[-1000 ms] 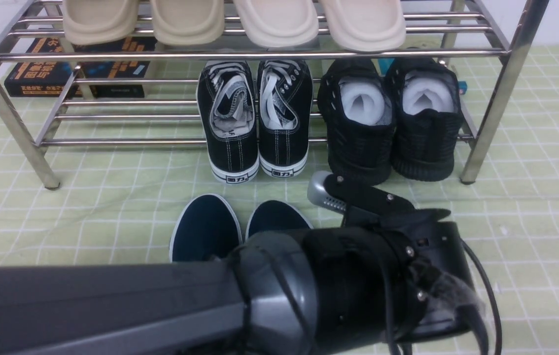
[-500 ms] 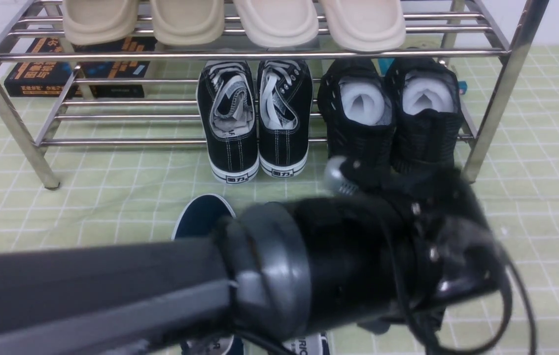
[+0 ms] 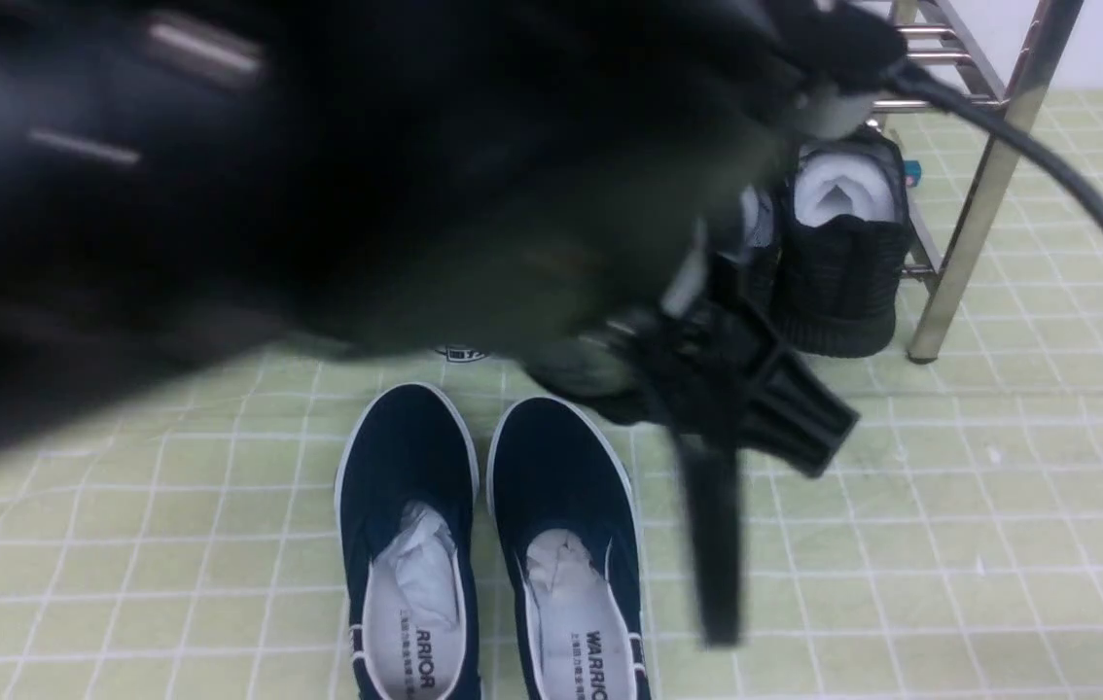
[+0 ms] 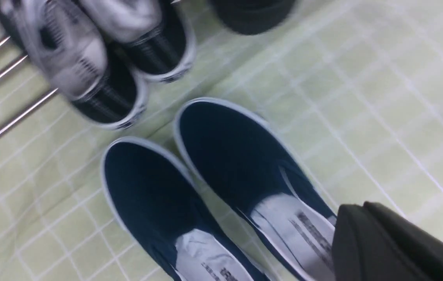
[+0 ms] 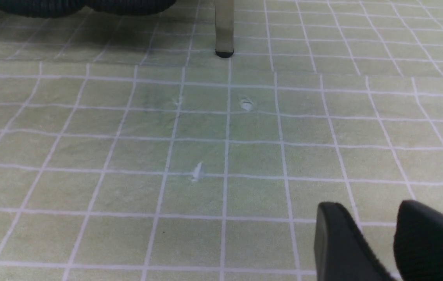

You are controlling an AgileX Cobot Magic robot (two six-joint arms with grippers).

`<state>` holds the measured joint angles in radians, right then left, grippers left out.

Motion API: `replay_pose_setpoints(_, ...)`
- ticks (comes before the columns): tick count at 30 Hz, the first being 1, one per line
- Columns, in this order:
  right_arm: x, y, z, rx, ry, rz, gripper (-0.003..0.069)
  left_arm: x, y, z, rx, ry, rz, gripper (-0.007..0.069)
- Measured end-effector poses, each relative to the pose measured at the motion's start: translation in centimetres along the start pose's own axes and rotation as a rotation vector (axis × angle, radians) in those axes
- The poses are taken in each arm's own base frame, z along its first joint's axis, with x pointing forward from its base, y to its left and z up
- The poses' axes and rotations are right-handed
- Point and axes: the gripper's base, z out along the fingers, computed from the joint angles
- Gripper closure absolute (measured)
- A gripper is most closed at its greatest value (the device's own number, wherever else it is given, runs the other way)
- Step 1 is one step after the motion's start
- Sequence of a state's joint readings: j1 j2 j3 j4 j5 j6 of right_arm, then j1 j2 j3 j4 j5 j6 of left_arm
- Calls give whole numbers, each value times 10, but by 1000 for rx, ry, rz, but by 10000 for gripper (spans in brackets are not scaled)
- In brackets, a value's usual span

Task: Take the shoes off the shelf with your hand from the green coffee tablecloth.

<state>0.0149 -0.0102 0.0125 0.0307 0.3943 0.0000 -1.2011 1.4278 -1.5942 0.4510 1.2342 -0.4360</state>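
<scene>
Front view: paper-stuffed shoes (image 3: 488, 544) on green coffee tablecloth (image 3: 950, 544)

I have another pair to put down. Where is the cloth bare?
Bare cloth right of the navy shoes, out from the shelf leg; more to their left. Crowded ahead, at the black shoes.

navy shoes (image 4: 221, 171) side by side on green tablecloth (image 4: 381, 97)

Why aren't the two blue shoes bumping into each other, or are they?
Apart. The front view shows a thin strip of green coffee tablecloth between the shoes along their length.
</scene>
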Motion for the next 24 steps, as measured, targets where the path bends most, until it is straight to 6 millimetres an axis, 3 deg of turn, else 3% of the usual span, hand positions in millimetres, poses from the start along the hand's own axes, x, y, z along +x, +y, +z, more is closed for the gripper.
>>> replay_pose_setpoints(1, 0, 0, 0, 0, 0, 0, 420, 0, 1, -2, 1, -5, 5, 619)
replay_pose_setpoints(6, 0, 0, 0, 0, 0, 0, 420, 25, 21, -59, 171, -78, 34, 616)
replay_pose_setpoints(7, 0, 0, 0, 0, 0, 0, 420, 28, 21, -59, 177, -73, 33, 616)
replay_pose_setpoints(8, 0, 0, 0, 0, 0, 0, 420, 39, 27, -69, 197, -82, 24, 616)
replay_pose_setpoints(11, 0, 0, 0, 0, 0, 0, 420, 77, 34, -70, 226, -31, 1, 615)
replay_pose_setpoints(16, 0, 0, 0, 0, 0, 0, 420, 121, 26, -40, 298, -44, -78, 611)
replay_pose_setpoints(17, 0, 0, 0, 0, 0, 0, 420, 133, 18, -20, 345, -116, -134, 609)
replay_pose_setpoints(19, 0, 0, 0, 0, 0, 0, 420, 137, 13, -11, 387, -180, -186, 608)
replay_pose_setpoints(20, 0, 0, 0, 0, 0, 0, 420, 146, 6, 6, 436, -231, -248, 606)
replay_pose_setpoints(24, 0, 0, 0, 0, 0, 0, 420, 156, -3, 22, 539, -344, -340, 605)
